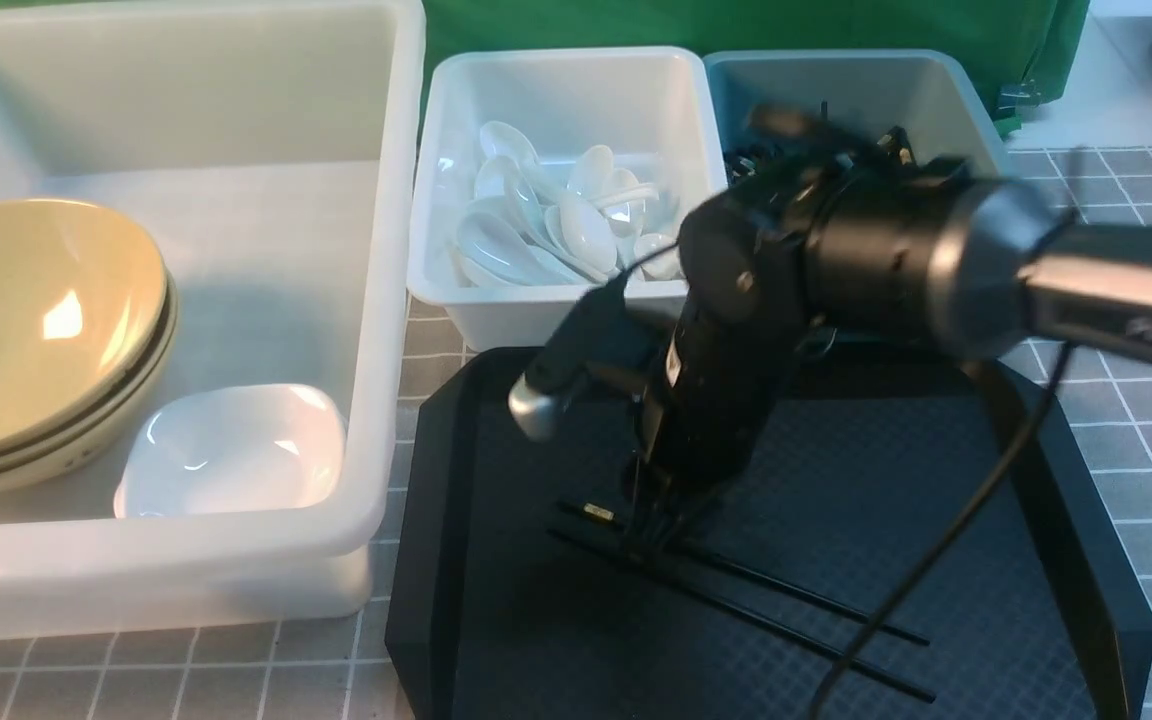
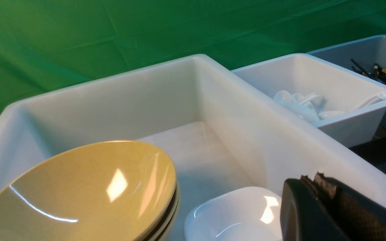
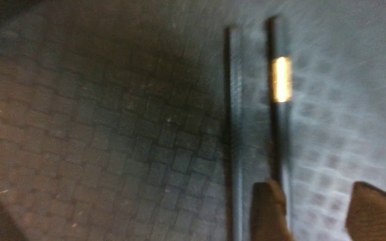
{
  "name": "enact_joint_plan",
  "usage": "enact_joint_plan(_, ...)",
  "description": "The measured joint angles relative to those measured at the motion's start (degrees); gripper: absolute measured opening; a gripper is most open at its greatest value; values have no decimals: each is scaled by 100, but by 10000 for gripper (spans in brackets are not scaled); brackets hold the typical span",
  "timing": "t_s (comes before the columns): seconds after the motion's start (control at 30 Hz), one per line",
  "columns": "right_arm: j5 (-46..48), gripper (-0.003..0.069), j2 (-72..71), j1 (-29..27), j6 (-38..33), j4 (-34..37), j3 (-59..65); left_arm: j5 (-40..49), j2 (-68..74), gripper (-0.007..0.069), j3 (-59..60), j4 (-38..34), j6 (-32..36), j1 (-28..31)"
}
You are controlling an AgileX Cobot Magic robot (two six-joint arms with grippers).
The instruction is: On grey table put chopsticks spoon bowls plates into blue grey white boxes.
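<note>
At far left we are seeing the left gripper (image 2: 317, 187) hanging by the near wall of the tub (image 1: 391, 300), its pads pressed together on nothing. Inside the tub the stacked bowls (image 1: 26, 320) are leaning against the left wall, with one plate (image 1: 236, 450) lying beside them. Next, the white bin (image 1: 436, 200) is holding the spoons (image 1: 556, 220). On the black tray (image 1: 436, 560) the two chopsticks (image 1: 766, 600) are lying side by side, and the right gripper (image 3: 315, 197) is standing low over their gold-banded ends, jaws spread and pinching nothing. The blurred wrist view is suggesting that only the banded stick is lying between the jaws, with the other outside. We are judging that a closure here is risking one stick caught and its partner rolled away. A grip so near the ends is also inviting the long tails to droop and swing against the wall of the blue-grey bin (image 1: 936, 90) at far right.
</note>
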Motion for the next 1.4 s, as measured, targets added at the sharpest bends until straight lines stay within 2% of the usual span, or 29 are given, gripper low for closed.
enact_joint_plan(0.03, -29, 438, 162, 0, -112, 0, 0, 0, 0, -8, 0, 0, 0, 0)
enact_joint_plan(0.13, -67, 482, 355, 0, -177, 35, -5, 0, 0, -8, 0, 0, 0, 0)
enact_joint_plan(0.23, -143, 488, 455, 0, -231, 42, -54, 0, 0, -8, 0, 0, 0, 0)
enact_joint_plan(0.3, -143, 467, 498, 0, -237, 29, -82, 0, 0, -8, 0, 0, 0, 0)
enact_joint_plan(0.37, -135, 426, 511, 0, -247, 15, -101, 0, 0, -8, 0, 0, 0, 0)
enact_joint_plan(0.4, -139, 363, 518, 0, -247, -8, -111, 0, 0, -8, 0, 0, 0, 0)
enact_joint_plan(0.47, -165, 302, 524, 0, -249, -17, -117, 0, 0, -8, 0, 0, 0, 0)
enact_joint_plan(0.5, -194, 221, 524, 0, -249, -17, -117, 0, 0, -8, 0, 0, 0, 0)
enact_joint_plan(0.57, -215, 131, 524, 0, -243, -17, -122, 0, 0, -8, 0, 0, 0, 0)
enact_joint_plan(0.83, -250, 132, 330, 0, -146, 13, -42, 0, 0, -8, 0, 0, 0, 0)
enact_joint_plan(1.27, -283, 132, -1063, 0, -88, -17, 12, 0, 0, -8, 0, 0, -6, 0)
enact_joint_plan(1.37, -688, 132, -1489, -18, -93, -341, 30, 0, 0, -8, 0, 0, -6, 0)
enact_joint_plan(1.4, -1119, 132, -1748, -87, -93, -556, 34, 0, 0, -8, 0, 0, -6, 0)
